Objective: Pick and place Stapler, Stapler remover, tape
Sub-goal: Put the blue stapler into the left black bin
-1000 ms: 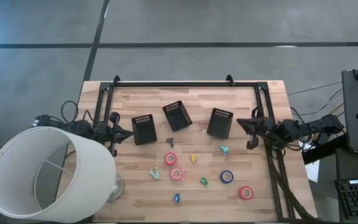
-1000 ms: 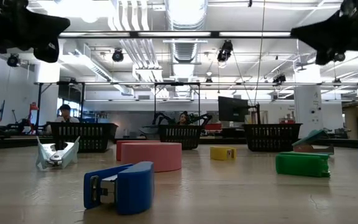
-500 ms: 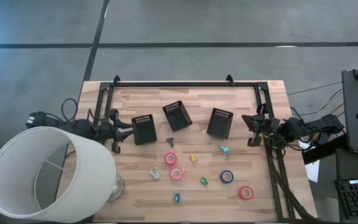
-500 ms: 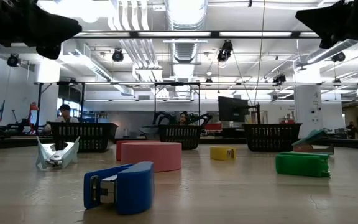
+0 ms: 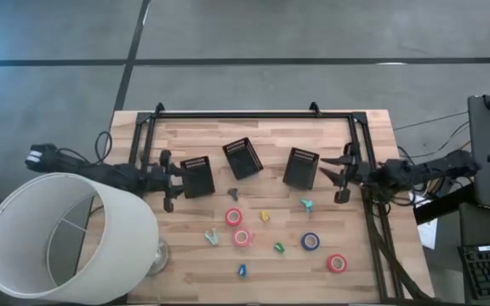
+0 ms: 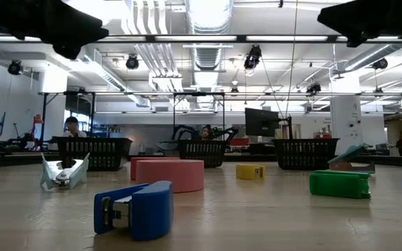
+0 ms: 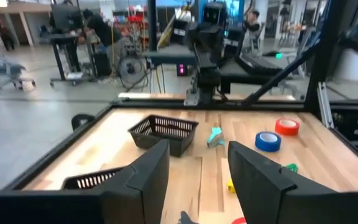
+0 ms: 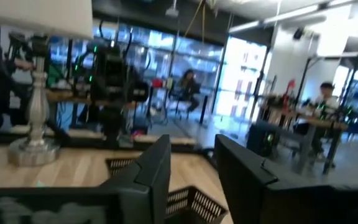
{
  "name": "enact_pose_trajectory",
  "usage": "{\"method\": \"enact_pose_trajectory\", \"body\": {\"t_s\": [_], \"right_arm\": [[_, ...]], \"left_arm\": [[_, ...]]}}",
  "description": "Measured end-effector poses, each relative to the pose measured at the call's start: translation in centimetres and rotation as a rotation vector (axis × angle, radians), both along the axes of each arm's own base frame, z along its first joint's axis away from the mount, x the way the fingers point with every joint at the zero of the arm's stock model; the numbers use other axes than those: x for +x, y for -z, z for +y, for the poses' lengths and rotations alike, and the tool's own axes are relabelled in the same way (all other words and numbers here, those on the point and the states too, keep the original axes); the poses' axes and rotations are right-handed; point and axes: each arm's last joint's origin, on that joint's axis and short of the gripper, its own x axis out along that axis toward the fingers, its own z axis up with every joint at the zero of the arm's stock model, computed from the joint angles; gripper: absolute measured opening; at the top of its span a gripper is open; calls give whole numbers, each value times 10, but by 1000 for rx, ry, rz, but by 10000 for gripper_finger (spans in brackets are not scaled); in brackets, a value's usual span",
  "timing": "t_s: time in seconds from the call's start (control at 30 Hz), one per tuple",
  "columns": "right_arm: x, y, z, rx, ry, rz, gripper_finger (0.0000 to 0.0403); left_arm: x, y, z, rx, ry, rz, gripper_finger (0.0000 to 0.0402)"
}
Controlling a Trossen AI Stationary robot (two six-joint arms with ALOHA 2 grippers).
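On the table: light wooden plank tabletop [image 5: 194, 246] with a black frame round the far half.
Left gripper [image 5: 170, 180]: at the 9 o'clock edge, just beside the left black mesh bin [image 5: 197, 176]; its fingers [image 7: 143, 177] stand apart with a clear gap and nothing between them.
Right gripper [image 5: 340, 177]: over at 3 o'clock, just beside the right black mesh bin [image 5: 301, 167]; jaws spread too, nothing held.
Middle black mesh bin [image 5: 242, 158]: toward 12 o'clock, tilted.
Tape: two pink rolls [image 5: 233, 217] [image 5: 242, 237] near the centre, a blue roll [image 5: 310, 241] toward 4 o'clock, a red roll [image 5: 337, 263] further out at 5 o'clock.
Small stuff: blue stapler [image 6: 134, 209] at 6 o'clock, green stapler [image 6: 339, 183] right of centre, little yellow one [image 5: 264, 216] mid-table. Pale teal piece [image 6: 63, 172] at 7 o'clock and another teal piece [image 5: 306, 204] at 3 o'clock are probably staple removers, hard to tell.
Big white lampshade [image 5: 62, 238]: covers the 8 o'clock corner.
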Motion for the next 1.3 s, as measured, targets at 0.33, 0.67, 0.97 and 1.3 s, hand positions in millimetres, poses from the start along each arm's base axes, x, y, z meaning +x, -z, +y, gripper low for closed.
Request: {"method": "enact_pose_trajectory", "body": {"t_s": [0.33, 0.67, 0.97, 1.3], "right_arm": [[29, -3, 7, -18, -1, 157, 155], [57, -2, 14, 12, -3, 260, 162], [84, 1, 20, 28, 1, 346, 163], [104, 5, 25, 31, 8, 450, 163]], "left_arm": [[40, -10, -16, -48, 156, 117, 167], [87, 7, -32, -28, 248, 314, 167], [126, 9, -45, 8, 322, 368, 167], [147, 17, -72, 2, 600, 420, 163]]}}
